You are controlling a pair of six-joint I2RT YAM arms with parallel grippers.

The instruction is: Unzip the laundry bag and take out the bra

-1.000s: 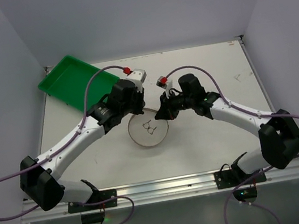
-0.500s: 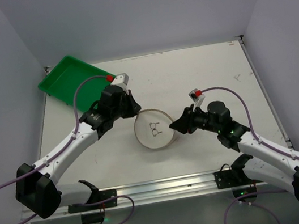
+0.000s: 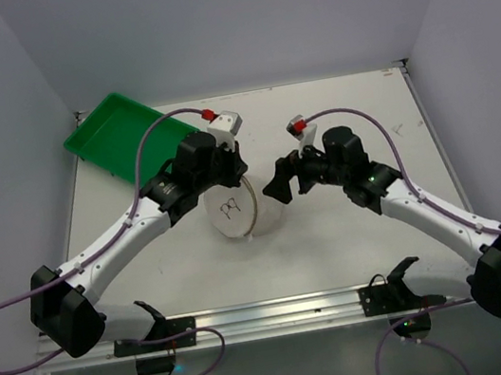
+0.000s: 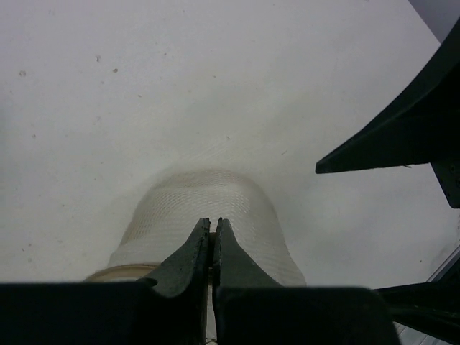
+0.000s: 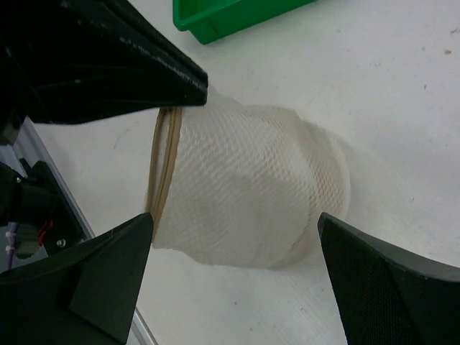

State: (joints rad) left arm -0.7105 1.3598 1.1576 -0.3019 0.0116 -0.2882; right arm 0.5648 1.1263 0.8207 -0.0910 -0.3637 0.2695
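Two arms over one white counter (image 3: 336,125), seen from the top. The left arm (image 3: 133,231) reaches in from 7 o'clock and the right arm (image 3: 417,203) from 5 o'clock, and they meet pretty much at the middle. A green tray (image 3: 112,138) sits way out at 10 o'clock, well apart from everything else.

The bag (image 3: 266,212) is above the center of the counter, hanging from the left pincer. Its round lid (image 3: 230,208), the one with the little black drawing, faces roughly 8 o'clock and up toward the camera. The mesh body trails off toward 3 o'clock.

The left pincer (image 4: 213,237) is clenched right at the bag's 12 o'clock edge. Its own camera shows the two fingers pressed together over the tan rim, with only a thin sliver between them. So it's pinching the bag at the rim, but I can't tell if that's the zip pull or just fabric.

The right pincer (image 5: 236,219) is at about 2 o'clock of the bag, spread wide and gripping nothing. In its own view the mesh body lies between the two fingers.
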